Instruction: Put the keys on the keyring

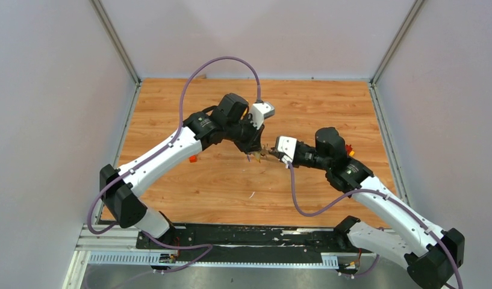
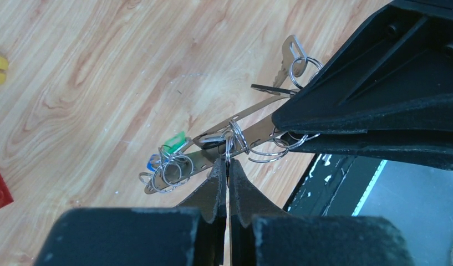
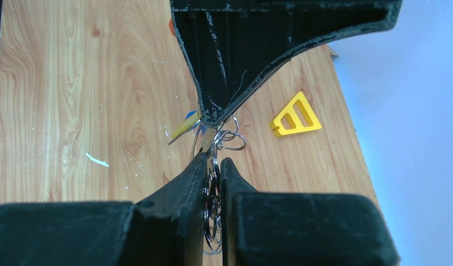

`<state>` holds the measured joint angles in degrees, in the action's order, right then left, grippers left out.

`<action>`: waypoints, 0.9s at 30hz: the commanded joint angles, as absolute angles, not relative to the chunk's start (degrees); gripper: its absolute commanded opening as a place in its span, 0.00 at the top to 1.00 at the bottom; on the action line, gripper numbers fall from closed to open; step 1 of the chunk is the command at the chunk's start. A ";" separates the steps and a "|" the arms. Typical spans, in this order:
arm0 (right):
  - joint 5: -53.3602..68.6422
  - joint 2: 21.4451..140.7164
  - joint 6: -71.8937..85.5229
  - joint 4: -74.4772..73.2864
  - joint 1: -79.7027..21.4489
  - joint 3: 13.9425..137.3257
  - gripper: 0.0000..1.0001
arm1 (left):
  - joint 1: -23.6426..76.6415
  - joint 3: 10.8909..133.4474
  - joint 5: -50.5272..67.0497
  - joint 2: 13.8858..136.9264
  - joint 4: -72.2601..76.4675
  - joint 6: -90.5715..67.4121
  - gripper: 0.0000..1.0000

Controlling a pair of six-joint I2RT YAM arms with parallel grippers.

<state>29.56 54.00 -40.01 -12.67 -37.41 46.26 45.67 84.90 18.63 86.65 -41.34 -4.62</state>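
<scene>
Above the table's [image 1: 327, 108] middle, the right gripper [image 3: 213, 160] is clamping the keyring [image 2: 199, 162]; the left gripper [image 2: 228, 166] is pinching a key's split ring [image 2: 230, 136]. Several keys [image 2: 288, 64] are hanging on it already, so threading seems nearly finished.

No readable txt, labels, brands, nos. or signs in top or wrist views.

Pale grey walls [image 1: 50, 90] enclose a light wooden tabletop [image 1: 327, 102], with aluminium posts [image 1: 114, 39] in the corners.
</scene>
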 commanded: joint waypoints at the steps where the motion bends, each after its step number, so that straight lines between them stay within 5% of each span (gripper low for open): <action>1: 29.38 51.91 -43.50 -9.92 -38.84 47.81 0.98 | 45.11 86.86 19.60 87.39 -41.30 -5.32 1.00; 10: 33.15 51.06 -39.90 -11.42 -38.60 48.88 0.65 | 44.74 85.20 21.39 85.31 -40.89 -0.27 1.00; 27: 41.26 53.93 -22.72 -6.27 -32.62 51.18 0.65 | 44.74 79.01 28.93 76.05 -38.50 15.87 1.00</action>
<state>36.71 52.53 -28.45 -10.39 -33.54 49.56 44.91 80.01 24.16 81.43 -42.46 9.80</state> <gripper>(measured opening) 0.362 0.007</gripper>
